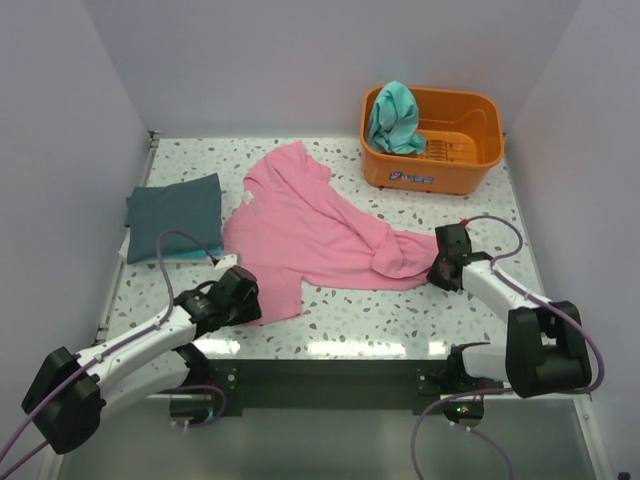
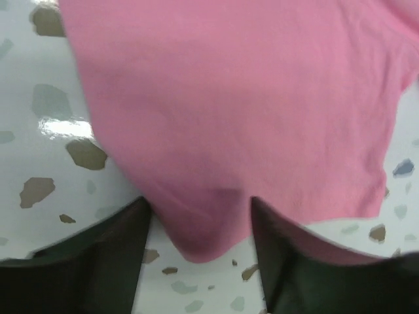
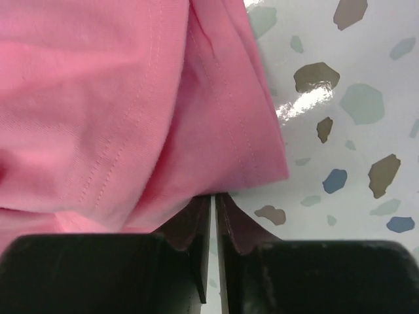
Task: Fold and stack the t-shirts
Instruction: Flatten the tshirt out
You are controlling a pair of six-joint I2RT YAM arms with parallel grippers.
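A pink t-shirt (image 1: 300, 225) lies spread and rumpled across the middle of the table. My left gripper (image 1: 248, 296) is at its near left corner. In the left wrist view that gripper (image 2: 198, 204) is open, with the corner of the pink t-shirt (image 2: 229, 118) lying between the two fingers. My right gripper (image 1: 438, 268) is at the shirt's bunched right end. Seen from the right wrist, it (image 3: 215, 196) is shut, its tips pinching the hemmed edge of the pink t-shirt (image 3: 131, 98). A dark slate t-shirt (image 1: 175, 212) lies folded at the left. A teal t-shirt (image 1: 393, 118) hangs over the basket's edge.
An orange plastic basket (image 1: 445, 172) stands at the back right of the speckled table (image 1: 400, 310). White walls enclose the table on the left, back and right.
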